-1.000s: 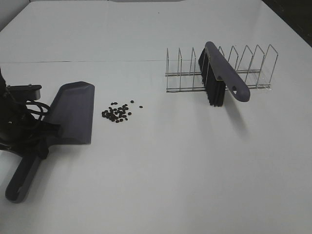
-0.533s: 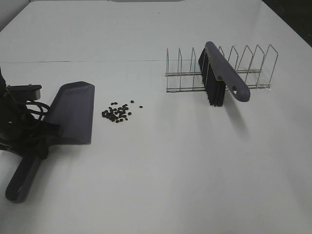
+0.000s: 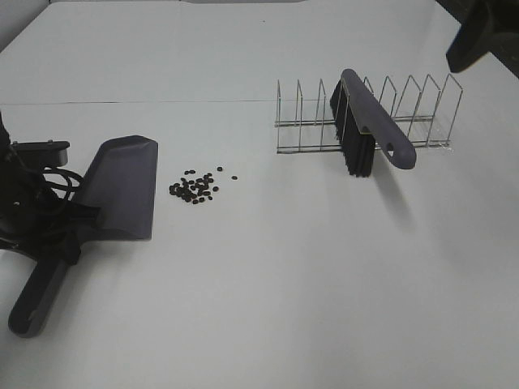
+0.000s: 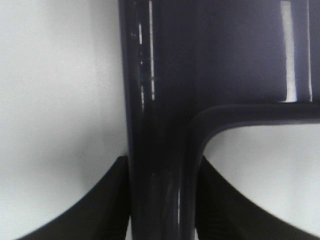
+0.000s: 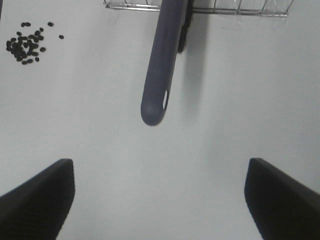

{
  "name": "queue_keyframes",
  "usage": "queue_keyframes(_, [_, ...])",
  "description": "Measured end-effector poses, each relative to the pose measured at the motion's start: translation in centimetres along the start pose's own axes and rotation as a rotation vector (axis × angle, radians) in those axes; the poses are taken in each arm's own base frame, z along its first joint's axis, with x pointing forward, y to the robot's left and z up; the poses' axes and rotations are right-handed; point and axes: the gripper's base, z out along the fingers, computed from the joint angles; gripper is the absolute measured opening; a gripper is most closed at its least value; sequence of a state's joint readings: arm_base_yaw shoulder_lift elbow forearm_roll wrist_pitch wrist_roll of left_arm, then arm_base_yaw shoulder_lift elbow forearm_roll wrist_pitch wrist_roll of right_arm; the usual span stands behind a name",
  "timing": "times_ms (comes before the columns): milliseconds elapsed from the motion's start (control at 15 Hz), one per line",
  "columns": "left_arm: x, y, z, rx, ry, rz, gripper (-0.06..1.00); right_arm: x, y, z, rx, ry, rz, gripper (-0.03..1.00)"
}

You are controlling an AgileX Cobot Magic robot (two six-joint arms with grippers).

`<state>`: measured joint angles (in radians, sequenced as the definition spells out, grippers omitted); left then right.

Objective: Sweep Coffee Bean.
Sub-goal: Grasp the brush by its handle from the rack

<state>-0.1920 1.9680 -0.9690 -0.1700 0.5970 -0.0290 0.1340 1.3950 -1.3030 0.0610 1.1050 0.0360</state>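
The coffee beans (image 3: 195, 187) lie in a loose cluster on the white table, just right of the dark grey dustpan (image 3: 122, 186). My left gripper (image 3: 71, 232) is shut on the dustpan's handle (image 4: 160, 125), with a finger (image 4: 100, 205) on either side of it. The brush (image 3: 369, 130), with a purple-grey handle and black bristles, stands in a wire rack (image 3: 413, 113). My right gripper (image 5: 160, 200) is open and empty, above the table short of the brush handle's end (image 5: 159, 75). The beans also show in the right wrist view (image 5: 27, 42).
Part of my right arm (image 3: 480, 36) shows at the top right of the high view, high above the table. The rack's front wire (image 5: 230, 11) runs across the far side of the right wrist view. The table surface is white.
My right arm has come into the high view at the top right. The dustpan, beans, brush and left arm have not moved.
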Motion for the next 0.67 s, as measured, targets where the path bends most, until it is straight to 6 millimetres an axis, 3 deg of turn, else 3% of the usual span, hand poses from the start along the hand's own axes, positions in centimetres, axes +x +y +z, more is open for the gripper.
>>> queue_keyframes(200, [0.0,0.0,0.0,-0.001,0.001,0.001,0.33,-4.4,0.6,2.2,-0.048,-0.003,0.023,0.85])
queue_keyframes(400, [0.0,0.0,0.0,-0.001,0.002,0.001,0.33,-7.3,0.9,4.6,-0.072,0.002,0.036,0.85])
queue_keyframes(533, [0.0,0.0,0.0,-0.001,0.003,0.001,0.33,-9.0,0.8,6.9,-0.07,0.018,0.037,0.85])
queue_keyframes(600, [0.0,0.0,0.0,-0.001,0.004,0.003,0.33,-10.4,0.8,9.7,-0.068,0.044,0.039,0.85])
queue_keyframes(667, [0.0,0.0,0.0,-0.001,0.004,0.003,0.33,-10.7,0.8,10.4,-0.068,0.049,0.04,0.85])
